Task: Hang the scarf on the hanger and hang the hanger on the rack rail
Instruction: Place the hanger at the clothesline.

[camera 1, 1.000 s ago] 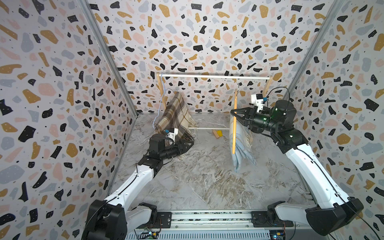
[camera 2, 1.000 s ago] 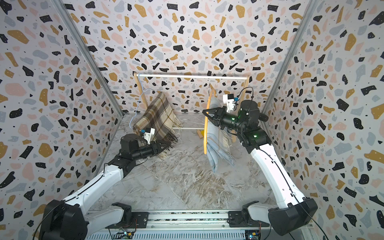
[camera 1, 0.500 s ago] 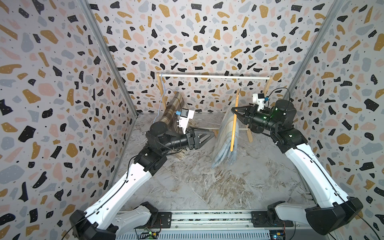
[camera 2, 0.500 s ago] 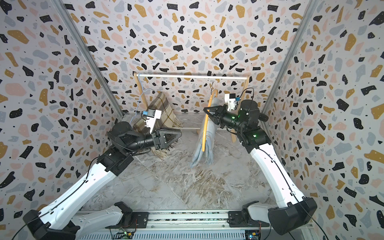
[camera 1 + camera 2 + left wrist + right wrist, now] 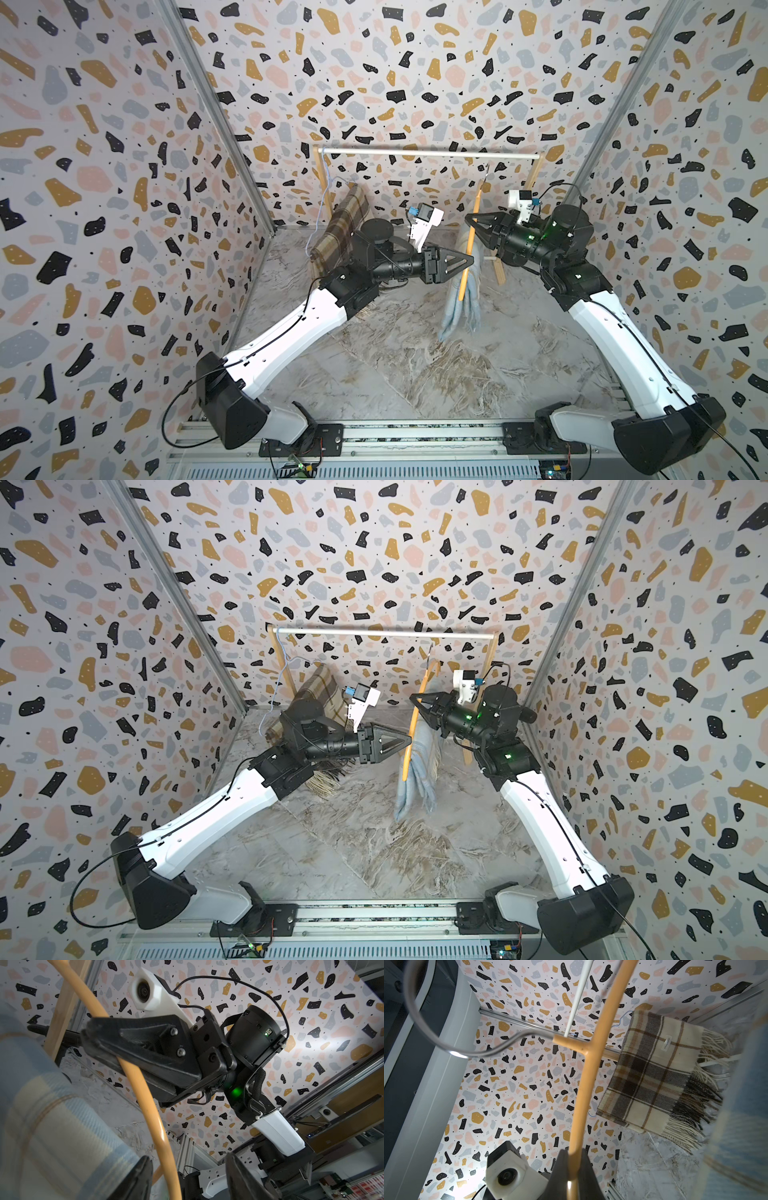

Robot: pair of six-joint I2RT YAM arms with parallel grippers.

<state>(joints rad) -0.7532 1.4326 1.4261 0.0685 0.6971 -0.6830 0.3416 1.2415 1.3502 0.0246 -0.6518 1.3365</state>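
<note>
— Two scarves, two hangers. Where's the task one?
— Right of middle, below the rail. Blue scarf, draped over the orange hanger.
— Long axis?
— Near vertical. Folded over the bar, both ends pointing down at the surface. Cannot tell whether touching it.
— And the hanger itself?
— Almost edge-on in both top views. Slants from the hook, close under the rail, down and toward the camera. Cannot tell whether actually hooked on.
— Right fingers?
— Clamped tight on the hanger's arm, a little below the neck. Plainest in the right wrist view, with the orange bar pinched between them.
— Left fingers?
— Spread apart, gripping nothing. Pointed in from the left, tips level with the hanger's middle, just beside the scarf. In the left wrist view, set either side of the bar with a gap on both sides, blue cloth close against one finger.
— Other scarf?
— Brown scarf, checked, over a thin blue wire hanger hooked at the rail's left end. Fringe hanging down, lower part hidden behind the left arm in both top views, well apart from the blue one.
</note>
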